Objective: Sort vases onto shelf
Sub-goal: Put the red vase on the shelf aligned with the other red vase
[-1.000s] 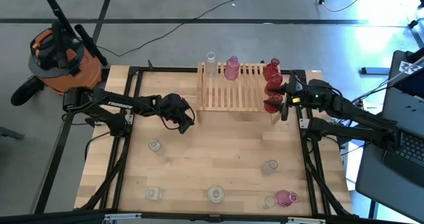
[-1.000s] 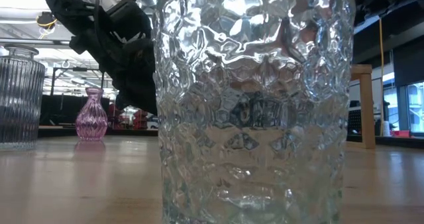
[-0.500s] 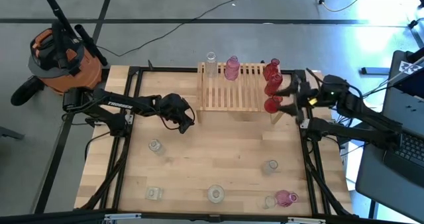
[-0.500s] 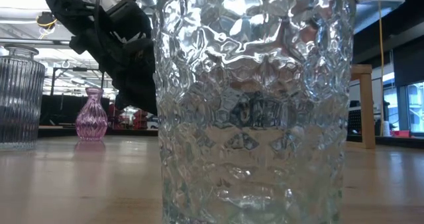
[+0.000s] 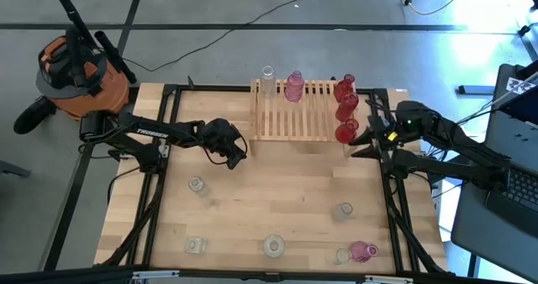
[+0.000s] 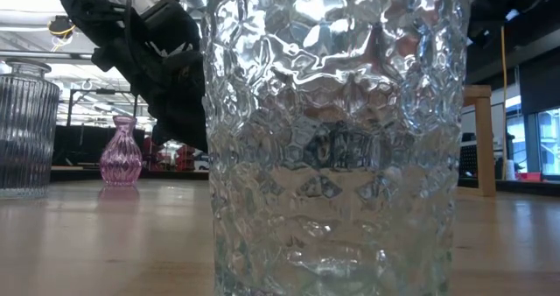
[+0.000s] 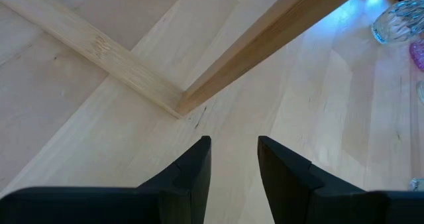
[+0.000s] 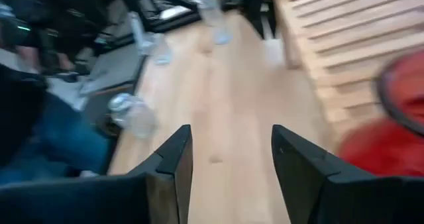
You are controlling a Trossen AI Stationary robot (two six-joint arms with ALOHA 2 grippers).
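Observation:
The shelf (image 5: 294, 114), a slatted wooden rack, stands at the table's far middle. On it stand a clear vase (image 5: 267, 77), a pink vase (image 5: 294, 86) and three red vases (image 5: 345, 109) along its right end. My right gripper (image 5: 368, 141) hovers open and empty just right of the nearest red vase (image 8: 397, 118). My left gripper (image 5: 233, 147) waits open and empty off the shelf's near left corner (image 7: 179, 105). Several clear vases (image 5: 196, 185) and a pink one (image 5: 363, 250) stand on the near half of the tabletop.
A dimpled clear vase (image 6: 332, 138) fills the low view, with a ribbed clear one (image 6: 22, 130) and a pink one (image 6: 120, 154) beside it. An orange vacuum (image 5: 76, 74) sits past the far left corner. The table's middle (image 5: 277, 191) is bare wood.
My right gripper has slid a little toward the table's near edge, beside the nearest red vase, and swung its fingers round toward the near edge. That red vase stands on the shelf's right near end, now uncovered. My left arm has kept still.

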